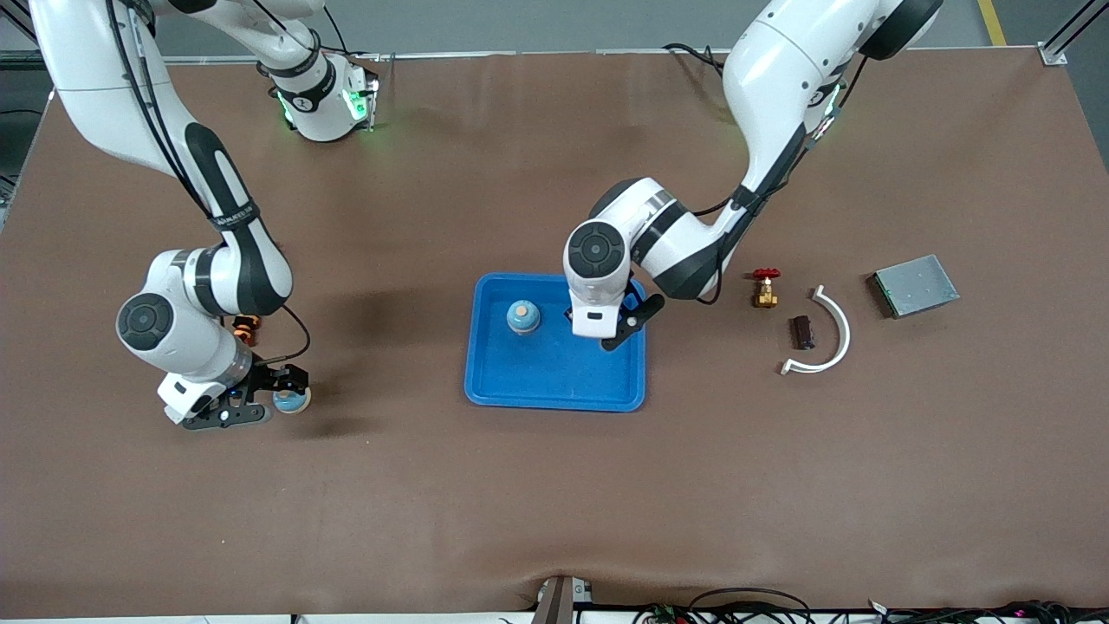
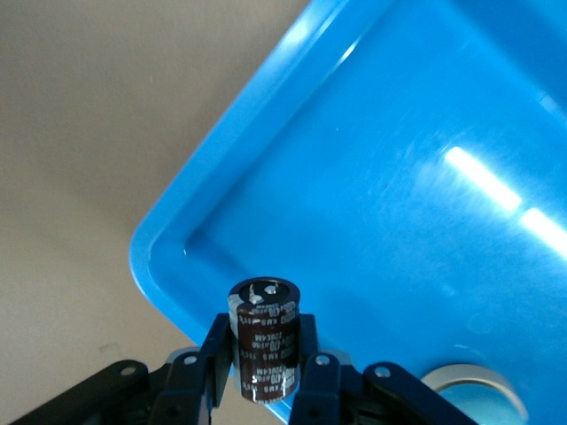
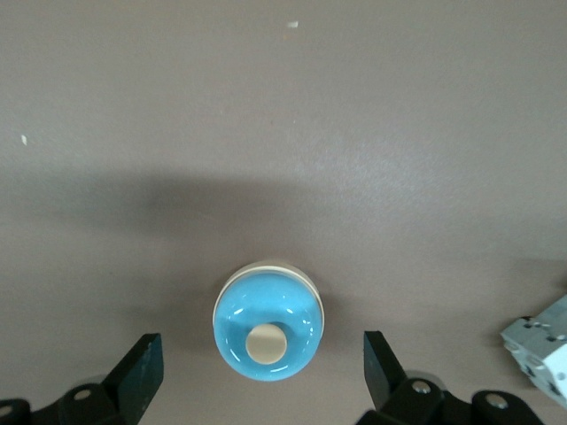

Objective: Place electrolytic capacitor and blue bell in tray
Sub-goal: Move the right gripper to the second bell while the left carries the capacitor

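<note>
Nearest the front camera is a blue bell (image 1: pixel 292 400) on the bare counter (image 1: pixel 554 503) at the right arm's end, with the right gripper (image 1: pixel 260 394) low over it. In the right wrist view its fingers (image 3: pixel 140 376) stand wide on either side of the bell, not yet touching. A second blue bell (image 1: pixel 523 317) already sits in the tray (image 1: pixel 554 394). The left gripper (image 2: pixel 264 354) hangs over the tray's edge toward the left arm's end, its fingers clamped on the electrolytic capacitor (image 2: pixel 264 341), dark with a silver top, held above the tray floor. So the capacitor's placing is the step in hand: the next move seems to call for lowering it, then spreading the fingers so it lands inside the rim. The right arm appears set to close on its bell next. Toward the left arm's end lie a small red-handled valve (image 1: pixel 765 288), a dark block (image 1: pixel 803 332), a white curved clip (image 1: pixel 827 334) and a grey metal plate (image 1: pixel 916 285), well apart from the tray.
</note>
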`<state>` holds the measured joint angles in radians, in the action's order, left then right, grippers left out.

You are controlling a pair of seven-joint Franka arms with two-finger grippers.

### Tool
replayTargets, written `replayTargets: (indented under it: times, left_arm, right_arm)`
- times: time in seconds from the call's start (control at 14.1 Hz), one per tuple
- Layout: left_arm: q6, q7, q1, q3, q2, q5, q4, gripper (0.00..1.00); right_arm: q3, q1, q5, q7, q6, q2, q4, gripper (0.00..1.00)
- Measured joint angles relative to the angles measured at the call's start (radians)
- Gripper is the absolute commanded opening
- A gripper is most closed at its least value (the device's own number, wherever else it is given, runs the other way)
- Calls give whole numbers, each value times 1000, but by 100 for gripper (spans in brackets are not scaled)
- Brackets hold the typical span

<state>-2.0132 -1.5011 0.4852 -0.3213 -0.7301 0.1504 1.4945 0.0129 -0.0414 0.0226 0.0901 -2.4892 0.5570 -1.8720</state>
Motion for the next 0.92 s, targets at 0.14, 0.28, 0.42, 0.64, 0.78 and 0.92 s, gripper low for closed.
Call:
replayTargets:
  times: [0.14,0.28,0.42,0.64,0.78,0.92]
  left_arm:
    - [-10,0,11,0,-5,0,27,0]
    - [-15,0,14,1,-10,1,41,0]
    - [-26,0,13,6,-13,2,46,0]
    - [-39,0,8,13,-18,20,48,0]
    - [-46,0,6,15,-30,25,49,0]
    - [-52,0,6,15,-41,27,49,0]
  right_arm:
    - [0,1,0,0,-18,11,-12,100]
    - [1,3,0,0,-41,26,-15,100]
    - [1,3,0,0,-63,39,-20,100]
    - [1,3,0,0,-88,56,-24,100]
    - [1,3,0,0,-90,59,-24,99]
    - [1,3,0,0,-90,59,-24,49]
